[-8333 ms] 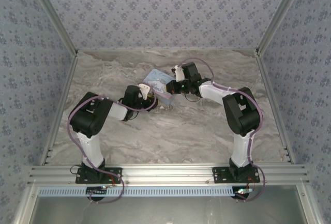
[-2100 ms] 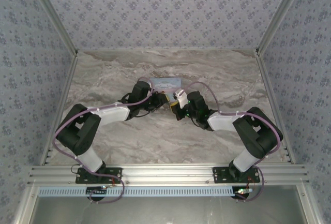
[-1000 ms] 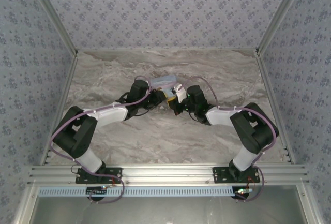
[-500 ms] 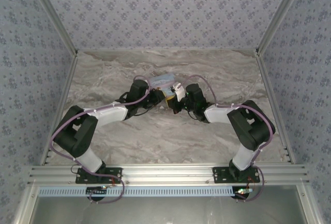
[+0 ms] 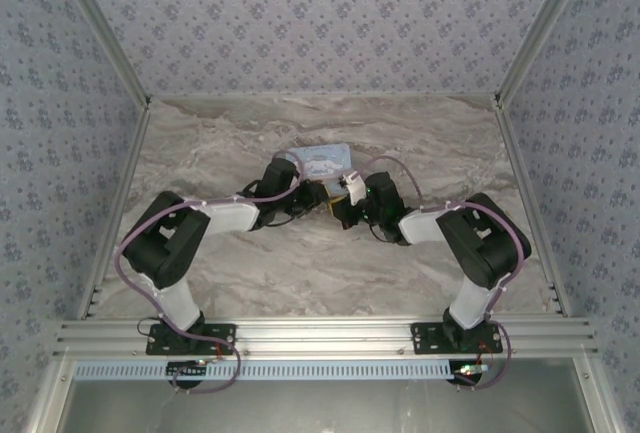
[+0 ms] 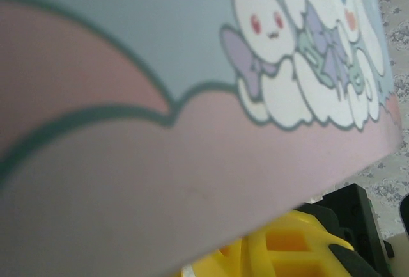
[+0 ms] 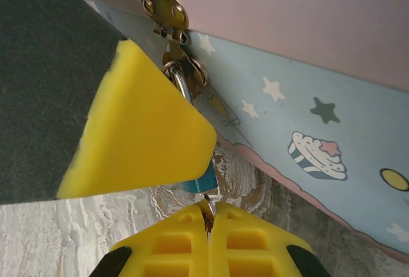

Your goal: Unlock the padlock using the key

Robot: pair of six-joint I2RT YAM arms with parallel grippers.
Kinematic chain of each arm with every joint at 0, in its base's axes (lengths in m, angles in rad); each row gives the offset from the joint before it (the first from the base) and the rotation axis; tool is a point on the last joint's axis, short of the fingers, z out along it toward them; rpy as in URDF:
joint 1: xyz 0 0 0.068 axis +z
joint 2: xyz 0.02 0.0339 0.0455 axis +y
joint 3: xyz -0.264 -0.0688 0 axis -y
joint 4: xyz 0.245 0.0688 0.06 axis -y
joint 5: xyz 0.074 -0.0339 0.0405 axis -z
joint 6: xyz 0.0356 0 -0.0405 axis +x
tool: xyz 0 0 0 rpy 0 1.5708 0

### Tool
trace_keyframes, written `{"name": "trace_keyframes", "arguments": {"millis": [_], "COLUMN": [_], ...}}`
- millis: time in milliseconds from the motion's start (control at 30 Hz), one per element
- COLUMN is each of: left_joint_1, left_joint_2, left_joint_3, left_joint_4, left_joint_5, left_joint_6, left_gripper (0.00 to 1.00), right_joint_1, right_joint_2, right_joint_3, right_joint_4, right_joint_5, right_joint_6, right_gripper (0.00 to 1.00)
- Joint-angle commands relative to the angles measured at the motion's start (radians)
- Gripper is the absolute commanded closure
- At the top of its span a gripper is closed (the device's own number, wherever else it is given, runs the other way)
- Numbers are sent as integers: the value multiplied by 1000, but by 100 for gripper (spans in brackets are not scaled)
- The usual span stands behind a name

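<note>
While the right gripper point(image 7: 209, 224) pinches the key point(image 7: 207, 209) below the padlock point(image 7: 204, 185), the left gripper point(image 5: 306, 194) cannot be judged.

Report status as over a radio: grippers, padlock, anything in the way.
Right gripper shut on the key, just under the padlock. Left gripper at the tin, grip unclear. Yellow pad covers most of the padlock.

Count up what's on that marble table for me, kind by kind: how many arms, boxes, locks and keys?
robot arms: 2 (left arm, right arm)
cartoon tin box: 1
padlock: 1
key: 1
Total: 5
</note>
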Motion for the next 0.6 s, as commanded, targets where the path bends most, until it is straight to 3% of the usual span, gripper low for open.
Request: {"name": "trace_keyframes", "arguments": {"millis": [0,433,567], "left_joint_1": [-9,-1,13], "left_joint_2": [17,-69,-135], "left_joint_3": [23,-27,-56], "left_joint_4": [36,-28,-68], "left_joint_5": [38,-14,-43], "left_joint_6": [3,38,59], "left_gripper": [73,46,43], "right_joint_1": [-8,-22,-23], "right_joint_2": [19,38,24], "right_joint_3": [-13,-34,-26], "right_joint_4": [43,0,-51], "right_joint_5": [12,-12,-24], "right_joint_6": [21,16,29], "right_gripper": [100,100,100]}}
